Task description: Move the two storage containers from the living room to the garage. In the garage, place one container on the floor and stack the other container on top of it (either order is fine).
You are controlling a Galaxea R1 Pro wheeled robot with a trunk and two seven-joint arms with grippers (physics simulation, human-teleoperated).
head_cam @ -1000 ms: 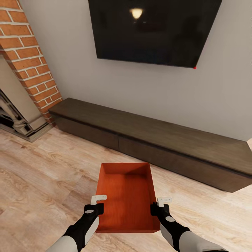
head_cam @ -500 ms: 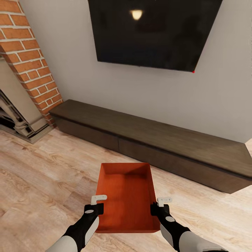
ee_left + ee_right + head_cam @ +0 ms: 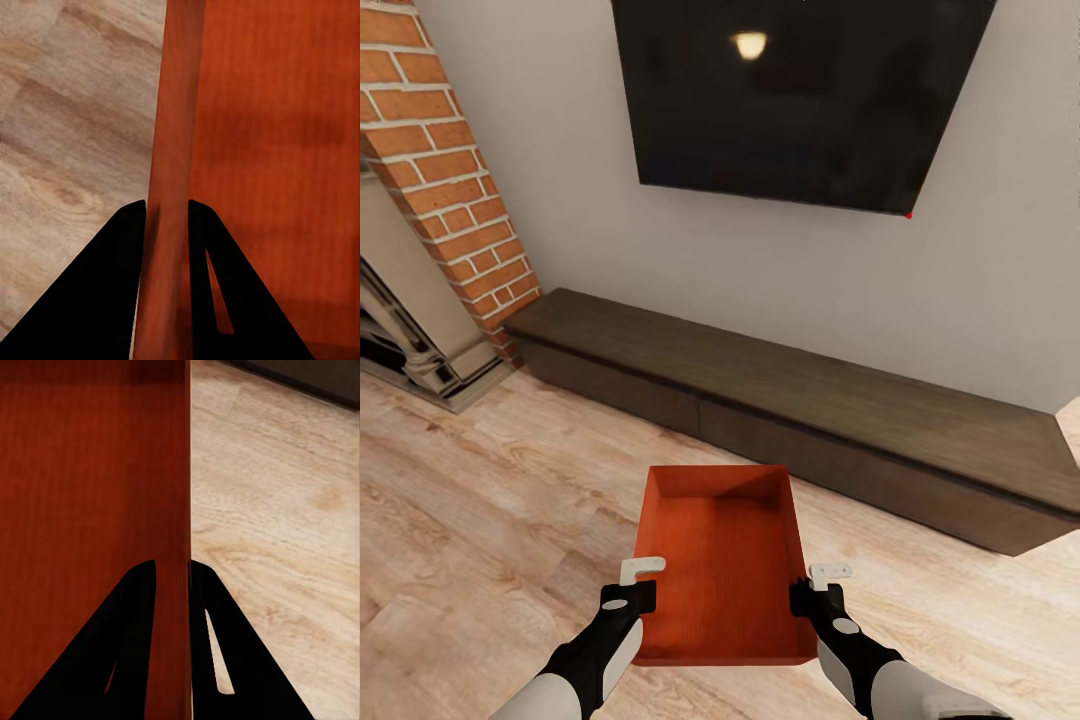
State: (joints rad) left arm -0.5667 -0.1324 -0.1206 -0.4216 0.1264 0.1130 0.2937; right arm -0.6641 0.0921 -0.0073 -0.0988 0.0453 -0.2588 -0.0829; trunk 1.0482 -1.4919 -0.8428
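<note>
One orange-red storage container is held up in front of me over the light wood plank floor of the living room. My left gripper is shut on its left wall, one finger on each side of that wall. On the opposite side my right gripper is shut on the right wall in the same way. The bin is empty and roughly level.
A long low dark wood TV cabinet runs along the wall just ahead, under a black wall TV. A red brick fireplace stands at the left. Plank floor lies open around me.
The whole picture has shifted slightly downward and the wall looks a little farther away, so the camera moved. The container and both grippers keep the same place in view.
</note>
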